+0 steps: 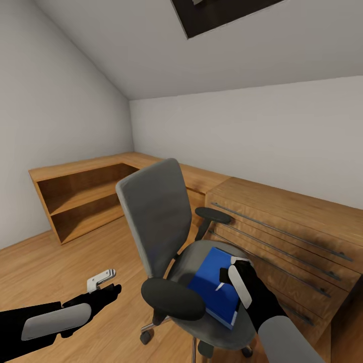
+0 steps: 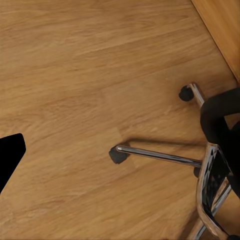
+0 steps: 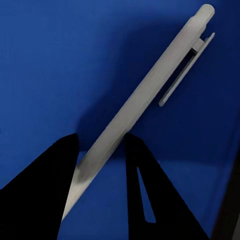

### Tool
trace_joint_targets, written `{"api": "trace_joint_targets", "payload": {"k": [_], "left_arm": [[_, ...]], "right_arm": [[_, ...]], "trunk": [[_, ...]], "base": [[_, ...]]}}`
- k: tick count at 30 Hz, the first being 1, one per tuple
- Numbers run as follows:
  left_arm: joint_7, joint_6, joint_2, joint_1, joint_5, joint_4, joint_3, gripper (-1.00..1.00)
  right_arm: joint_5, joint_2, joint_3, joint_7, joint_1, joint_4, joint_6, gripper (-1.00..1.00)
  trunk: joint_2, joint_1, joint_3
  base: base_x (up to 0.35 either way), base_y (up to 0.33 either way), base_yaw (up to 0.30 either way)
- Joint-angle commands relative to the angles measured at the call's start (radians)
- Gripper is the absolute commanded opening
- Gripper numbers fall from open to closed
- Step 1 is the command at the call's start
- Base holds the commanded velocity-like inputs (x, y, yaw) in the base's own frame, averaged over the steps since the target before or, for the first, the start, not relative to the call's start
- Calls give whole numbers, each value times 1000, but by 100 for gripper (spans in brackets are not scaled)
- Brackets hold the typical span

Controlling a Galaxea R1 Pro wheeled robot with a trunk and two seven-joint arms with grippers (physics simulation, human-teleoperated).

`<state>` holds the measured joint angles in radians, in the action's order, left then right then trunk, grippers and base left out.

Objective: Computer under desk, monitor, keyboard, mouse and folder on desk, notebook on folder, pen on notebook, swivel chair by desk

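A grey-walled attic bedroom with a sloped ceiling and a dark-framed skylight (image 1: pixel 222 12) is being shown by the head view, above a wood plank floor (image 1: pixel 45 267). A low wooden shelf unit (image 1: pixel 80 196) and a light wooden drawer chest (image 1: pixel 287 227) are being seen along the walls.

The grey upholstered swivel chair (image 1: pixel 154 212) is being kept beside the chest, and the flat bright blue folder (image 1: pixel 214 282) is being carried on its seat. The right gripper (image 1: pixel 234 269) is being held down over the folder.

In the right wrist view, the slim white pen (image 3: pixel 145 105) is being pinched between the two black fingers (image 3: pixel 50 190) against the blue cover. In the left wrist view, the chair's chrome star base (image 2: pixel 200 165) with its black casters is being shown over the bare planks.

The left gripper (image 1: pixel 103 282) is being held low over the floor, well apart from the chair; whether its fingers are parted cannot be told.
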<state>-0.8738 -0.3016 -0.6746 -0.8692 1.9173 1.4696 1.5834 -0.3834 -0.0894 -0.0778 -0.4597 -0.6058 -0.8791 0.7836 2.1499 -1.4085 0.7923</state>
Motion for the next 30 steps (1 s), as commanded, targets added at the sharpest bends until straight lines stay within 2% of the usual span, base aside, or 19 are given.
{"api": "trace_joint_targets", "payload": {"k": [1,30], "left_arm": [[-1,-6,0,-2,5,1,3,100],[-1,-5,0,-2,5,1,3,100]], "right_arm": [[-11,1,-2,-11,0,7,3,-100],[-12,2,0,-11,0,1,13,-100]], "trunk": [[0,0,1],[0,0,1]], "base": [[0,0,0],[0,0,0]]}}
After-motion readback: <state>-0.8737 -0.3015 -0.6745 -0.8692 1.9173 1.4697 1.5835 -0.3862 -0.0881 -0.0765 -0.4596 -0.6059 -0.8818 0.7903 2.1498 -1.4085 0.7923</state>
